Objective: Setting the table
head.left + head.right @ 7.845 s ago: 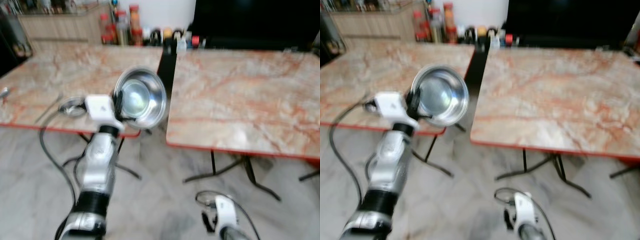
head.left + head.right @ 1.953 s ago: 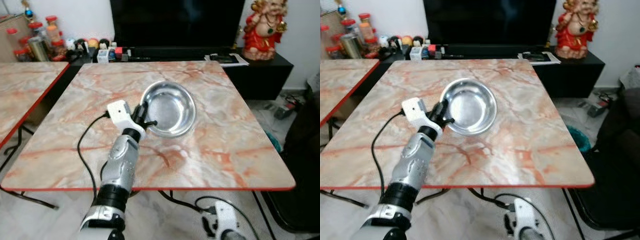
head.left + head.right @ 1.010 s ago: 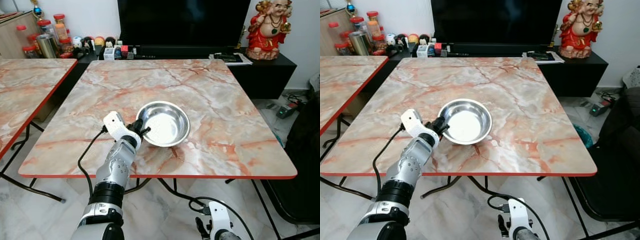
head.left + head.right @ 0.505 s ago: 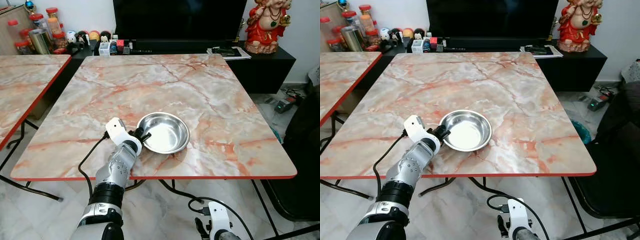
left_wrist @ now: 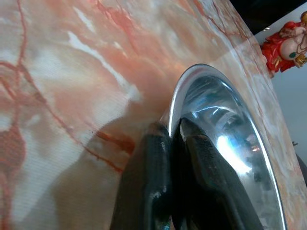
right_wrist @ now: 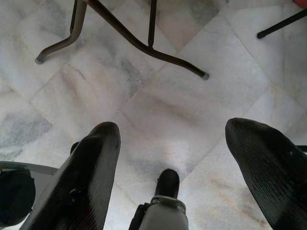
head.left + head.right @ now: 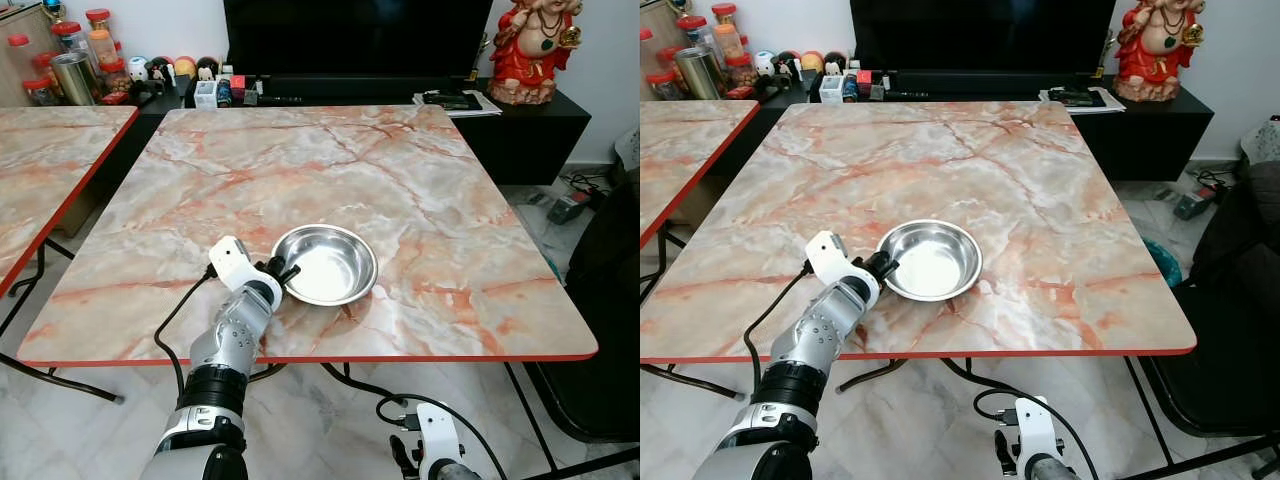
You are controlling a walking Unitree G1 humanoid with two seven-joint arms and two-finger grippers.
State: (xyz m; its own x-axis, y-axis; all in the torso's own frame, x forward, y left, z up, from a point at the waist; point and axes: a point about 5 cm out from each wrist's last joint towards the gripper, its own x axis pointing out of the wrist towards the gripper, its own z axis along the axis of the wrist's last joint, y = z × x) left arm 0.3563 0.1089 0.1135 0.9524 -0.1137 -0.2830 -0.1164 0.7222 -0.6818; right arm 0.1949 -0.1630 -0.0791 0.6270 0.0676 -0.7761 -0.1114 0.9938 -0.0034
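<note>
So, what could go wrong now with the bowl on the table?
The left gripper pinches the rim of the steel bowl, so pulling away before opening could tip or drag it. The bowl sits near the front edge of the table; a push that way might send it off.

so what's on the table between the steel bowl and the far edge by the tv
Nothing: in the left eye view that stretch of marble table is bare from the steel bowl to the far edge. The left claw pinches the bowl's near-left rim.
</note>
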